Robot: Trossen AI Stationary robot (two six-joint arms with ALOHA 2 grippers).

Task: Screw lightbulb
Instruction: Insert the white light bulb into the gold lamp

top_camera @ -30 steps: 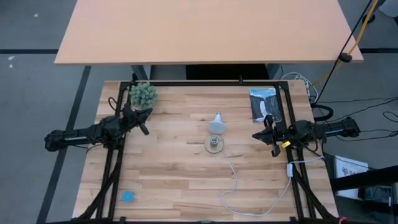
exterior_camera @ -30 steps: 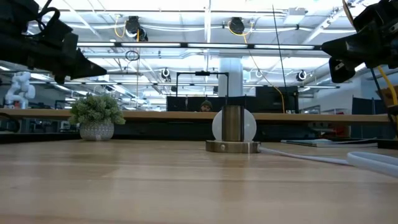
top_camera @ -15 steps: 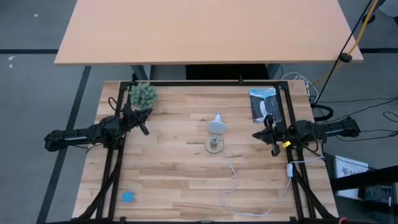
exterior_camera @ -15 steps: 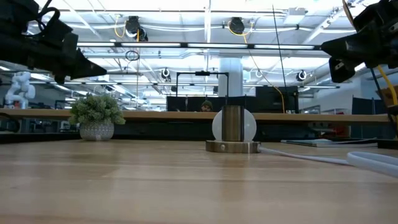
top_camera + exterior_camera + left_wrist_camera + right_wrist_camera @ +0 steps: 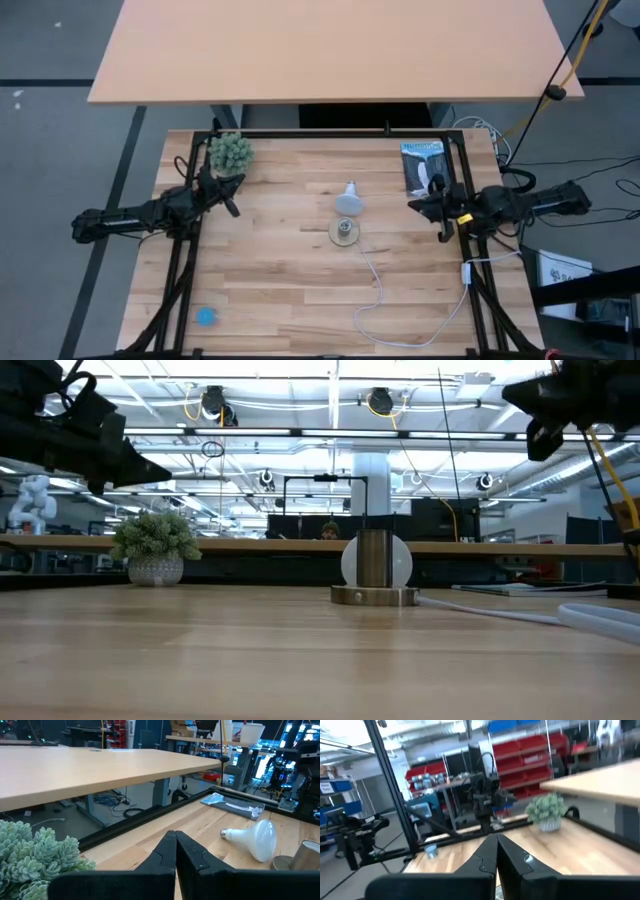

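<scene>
Fingers on your right gripper (image 5: 415, 206) are pressed together, and it hovers above the table's (image 5: 280, 290) right edge, well apart from the bulb (image 5: 347, 199). The left gripper (image 5: 232, 195) waits, also pressed together, beside the plant (image 5: 230, 152). The bulb lies on its side mid-table, its globe just beside the socket (image 5: 344, 231), its screw base pointing away from it. Spread the right fingers before you descend, take the globe across its widest part, and grip lightly: frosted glass probably slips. Watch the cord (image 5: 378, 285) trailing from the socket.
</scene>
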